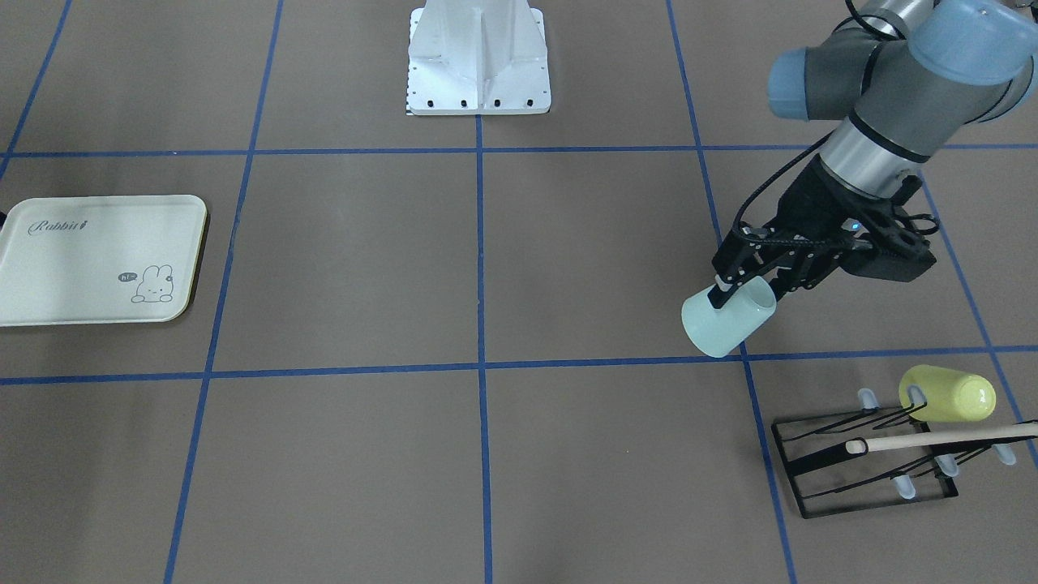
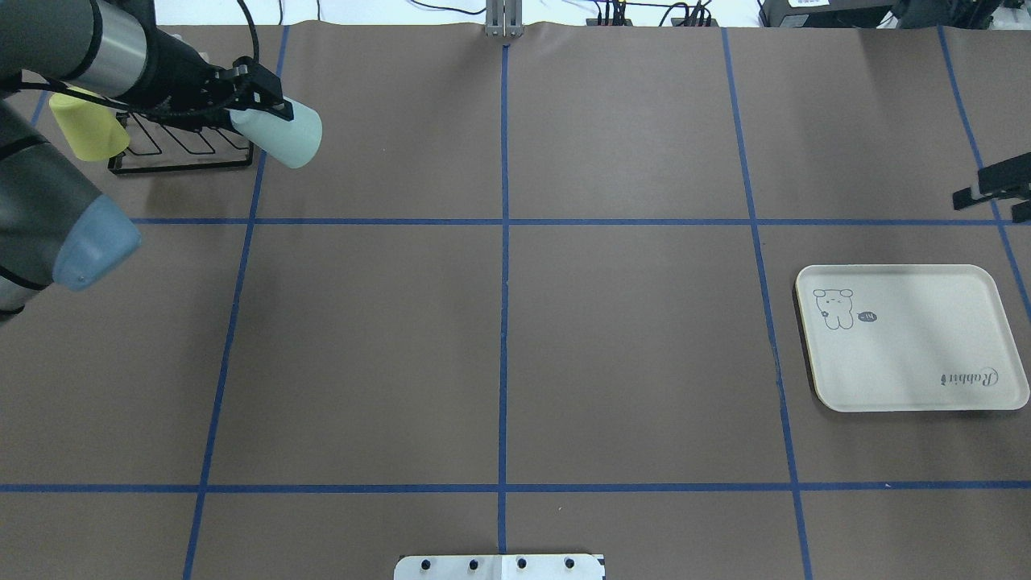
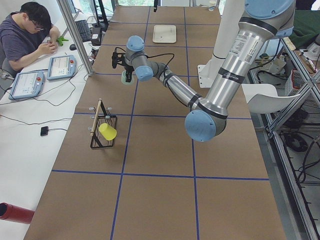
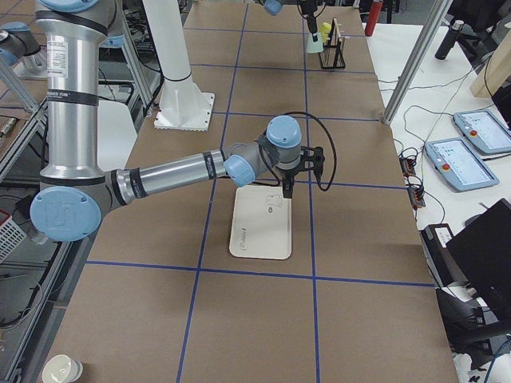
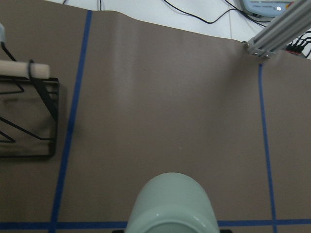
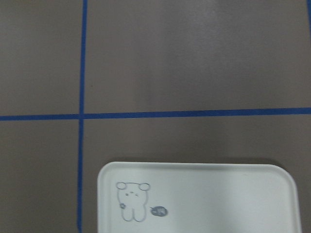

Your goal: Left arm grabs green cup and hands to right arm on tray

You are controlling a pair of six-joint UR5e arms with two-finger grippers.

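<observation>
Green cup point(image 1: 718, 328): tilted, near wire rack point(image 1: 859, 462)
Left gripper point(image 1: 750, 290): clamped on green cup
Right gripper point(image 2: 995, 192): open, empty

yellow tumbler point(image 1: 949, 395) hangs on black wire rack point(image 1: 815, 460).

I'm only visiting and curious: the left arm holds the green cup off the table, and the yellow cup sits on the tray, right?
One thing is off. The left gripper does hold the green cup off the table, but the yellow cup sits on the black rack, not on the tray. The front-facing view shows it.
</observation>
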